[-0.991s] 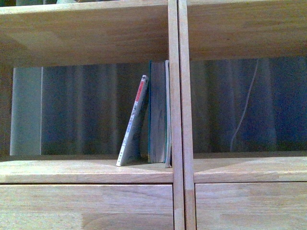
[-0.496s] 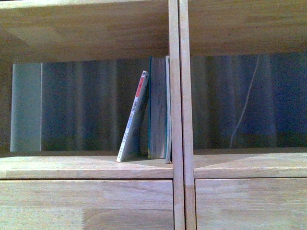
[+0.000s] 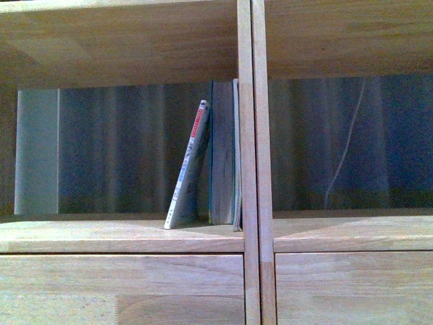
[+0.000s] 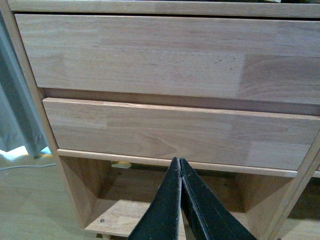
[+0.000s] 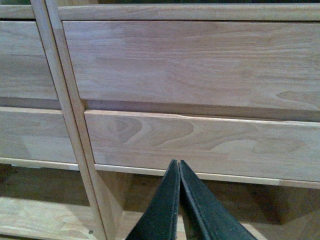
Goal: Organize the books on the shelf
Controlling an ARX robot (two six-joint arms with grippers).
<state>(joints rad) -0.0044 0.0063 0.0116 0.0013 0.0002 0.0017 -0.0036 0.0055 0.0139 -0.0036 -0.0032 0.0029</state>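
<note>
In the front view the thin white paperback (image 3: 187,169) with a red-white spine leans to the right against the thicker teal book (image 3: 224,156). The teal book stands upright against the double vertical divider (image 3: 252,135) of the light-wood shelf (image 3: 122,237). Both books are in the left open compartment. Neither gripper shows in the front view. My left gripper (image 4: 180,162) is shut and empty, low in front of the drawer fronts (image 4: 175,132). My right gripper (image 5: 178,164) is shut and empty, also low before the drawer fronts (image 5: 200,137).
A white cable (image 3: 345,156) hangs behind the right compartment before a dark curtain. A pale panel (image 3: 36,152) stands at the left compartment's back. A grey curtain (image 4: 15,115) and cable lie on the floor left of the shelf. Open lower compartments (image 4: 120,200) sit under the drawers.
The front view has shifted slightly, so the shelf and books sit a little higher in the picture than two seconds ago. The books themselves have not moved.
</note>
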